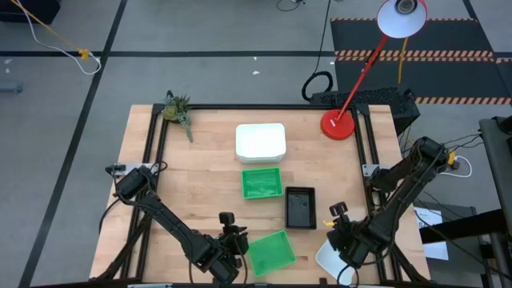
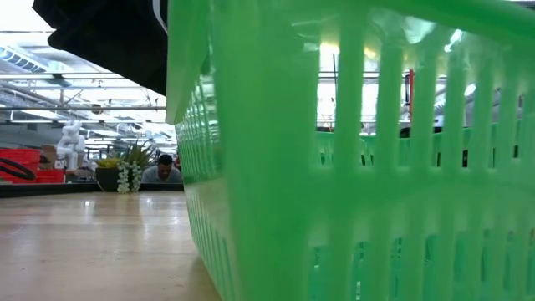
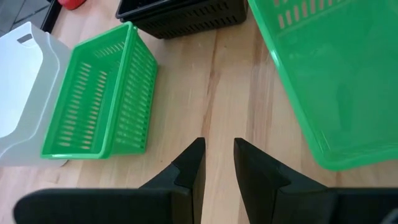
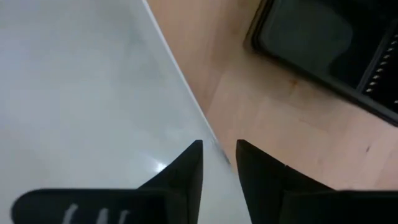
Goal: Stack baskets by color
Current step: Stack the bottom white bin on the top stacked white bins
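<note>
1. On the wooden bench (image 1: 200, 152), a white basket (image 1: 261, 141) stands upright at about 12 o'clock from the centre; just beside it, toward 6 o'clock, sits a green basket (image 1: 262, 182), and a black basket (image 1: 300, 207) lies close at that one's 4 o'clock.
2. A second green basket (image 1: 270, 251) sits tilted at the near edge, around 6 o'clock; it fills most of the low view.
3. The left end effector (image 1: 238, 250) hangs right beside that tilted green basket, at its 9 o'clock; its fingers (image 3: 189, 168) stand a narrow gap apart with only bare wood between them, gripping nothing.
4. The right end effector (image 1: 342, 245) is at the near right corner, about 5 o'clock, over another white basket (image 1: 332, 260); its fingers (image 4: 186, 165) straddle the basket's rim; whether they are pinching it I cannot tell.
5. A red lamp base (image 1: 338, 124) stands at 1 o'clock; a small plant (image 1: 178, 110) at 11 o'clock.
</note>
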You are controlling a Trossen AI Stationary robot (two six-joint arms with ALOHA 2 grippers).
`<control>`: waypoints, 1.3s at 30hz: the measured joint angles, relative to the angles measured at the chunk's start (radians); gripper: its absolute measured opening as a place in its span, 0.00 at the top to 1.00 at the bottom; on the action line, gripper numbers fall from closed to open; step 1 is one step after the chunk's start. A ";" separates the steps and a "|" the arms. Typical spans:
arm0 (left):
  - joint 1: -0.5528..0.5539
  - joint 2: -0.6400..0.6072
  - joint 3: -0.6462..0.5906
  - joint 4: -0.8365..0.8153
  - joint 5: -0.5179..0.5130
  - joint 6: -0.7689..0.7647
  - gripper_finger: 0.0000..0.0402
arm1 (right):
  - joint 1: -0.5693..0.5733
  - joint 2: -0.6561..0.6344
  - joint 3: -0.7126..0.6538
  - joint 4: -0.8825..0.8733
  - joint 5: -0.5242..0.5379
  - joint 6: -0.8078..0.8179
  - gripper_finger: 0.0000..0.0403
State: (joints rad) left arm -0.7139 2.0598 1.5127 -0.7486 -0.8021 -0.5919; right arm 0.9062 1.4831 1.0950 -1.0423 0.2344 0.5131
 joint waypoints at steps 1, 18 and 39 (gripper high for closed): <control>0.000 0.000 0.000 0.000 0.000 0.000 0.79 | -0.004 0.000 -0.009 0.003 -0.010 -0.007 0.79; 0.000 0.000 0.000 0.000 0.000 0.006 0.79 | -0.035 -0.003 -0.013 0.088 -0.084 -0.050 0.99; -0.045 -0.090 -0.001 -0.023 -0.025 0.012 0.79 | -0.122 -0.003 0.374 -0.155 0.024 0.052 1.00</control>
State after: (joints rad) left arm -0.7592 1.9698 1.5116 -0.7719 -0.8270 -0.5797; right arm 0.7846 1.4799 1.4691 -1.1975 0.2583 0.5648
